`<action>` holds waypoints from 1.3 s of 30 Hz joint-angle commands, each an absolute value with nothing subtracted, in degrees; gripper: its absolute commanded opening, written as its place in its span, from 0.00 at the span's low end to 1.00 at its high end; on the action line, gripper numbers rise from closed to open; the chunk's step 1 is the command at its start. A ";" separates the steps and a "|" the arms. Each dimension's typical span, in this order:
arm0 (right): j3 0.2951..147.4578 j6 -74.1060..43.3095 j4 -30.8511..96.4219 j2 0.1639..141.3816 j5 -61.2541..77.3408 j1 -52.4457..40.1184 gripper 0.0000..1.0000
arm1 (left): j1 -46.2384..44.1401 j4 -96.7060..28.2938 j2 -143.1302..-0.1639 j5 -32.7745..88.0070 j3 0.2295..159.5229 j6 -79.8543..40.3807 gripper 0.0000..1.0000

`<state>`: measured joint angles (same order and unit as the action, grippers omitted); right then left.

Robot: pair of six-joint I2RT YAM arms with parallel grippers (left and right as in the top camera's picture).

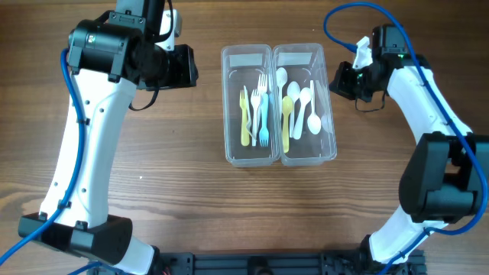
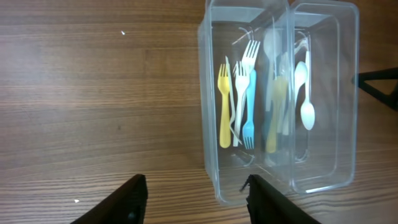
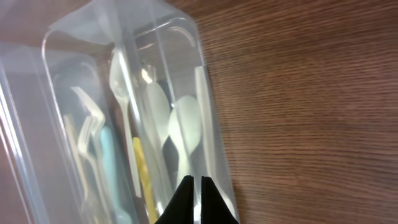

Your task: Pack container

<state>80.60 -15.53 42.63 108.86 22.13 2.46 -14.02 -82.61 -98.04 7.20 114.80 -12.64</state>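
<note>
Two clear plastic containers stand side by side mid-table. The left container [image 1: 228, 107] holds yellow, white and blue forks [image 1: 256, 114]. The right container [image 1: 331, 114] holds white and yellow spoons [image 1: 302, 107]. My left gripper [image 1: 191, 67] hangs left of the containers. In the left wrist view it [image 2: 196, 199] is open with nothing in it, and the fork container's near corner [image 2: 214, 180] lies by its right finger [image 2: 264, 202]. My right gripper [image 1: 338, 80] sits at the spoon container's right side. Seen from the wrist, this gripper [image 3: 197, 186] is shut over that container's outer wall [image 3: 211, 124].
Bare wooden tabletop [image 1: 168, 168] surrounds the containers on all sides. The arm bases stand at the front left [image 1: 84, 237] and front right [image 1: 405, 241]. A blue cable [image 1: 344, 23] loops above the right arm.
</note>
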 commanded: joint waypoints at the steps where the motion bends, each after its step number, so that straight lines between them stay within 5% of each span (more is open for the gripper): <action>1: 82.83 -10.98 44.42 103.26 16.38 4.16 0.04 | -13.69 -82.63 -97.47 4.38 115.11 -8.19 0.49; 5: 85.03 -6.92 46.11 92.01 10.17 4.14 0.04 | -13.69 -80.34 -94.13 3.25 115.26 -6.17 0.40; 19: 86.11 -4.49 45.84 48.84 9.82 4.14 0.06 | -13.69 -74.83 -70.94 -4.21 115.26 -6.20 0.49; 21: 86.08 -4.62 47.37 45.36 9.82 4.14 0.08 | -13.69 -75.26 -68.47 -4.21 115.26 -6.20 0.58; 22: 86.08 -4.64 48.23 44.05 9.82 4.14 0.10 | -13.69 -75.70 -67.13 -4.21 115.26 -6.20 0.73; 23: 86.08 -4.62 49.34 42.81 9.82 4.14 0.14 | -13.69 -76.16 -66.22 -4.23 115.26 -6.20 1.00; 25: 86.06 -4.62 50.83 41.67 9.82 4.14 0.36 | -13.69 -77.10 -65.04 -4.25 115.26 -6.17 1.00; 28: 86.04 -4.67 53.23 41.23 9.87 4.14 0.94 | -13.69 -79.05 -63.83 -6.13 115.26 -6.20 1.00; 29: 86.00 -4.67 53.74 41.30 9.85 4.14 1.00 | -13.69 -79.61 -63.72 -6.76 115.26 -6.20 1.00; 39: 85.76 -4.67 54.78 41.80 9.85 4.14 1.00 | -13.69 -80.93 -63.75 -7.01 115.26 -6.22 1.00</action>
<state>86.02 -4.64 54.22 41.30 10.85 4.27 -14.02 -80.84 -63.75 -6.20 114.87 -6.68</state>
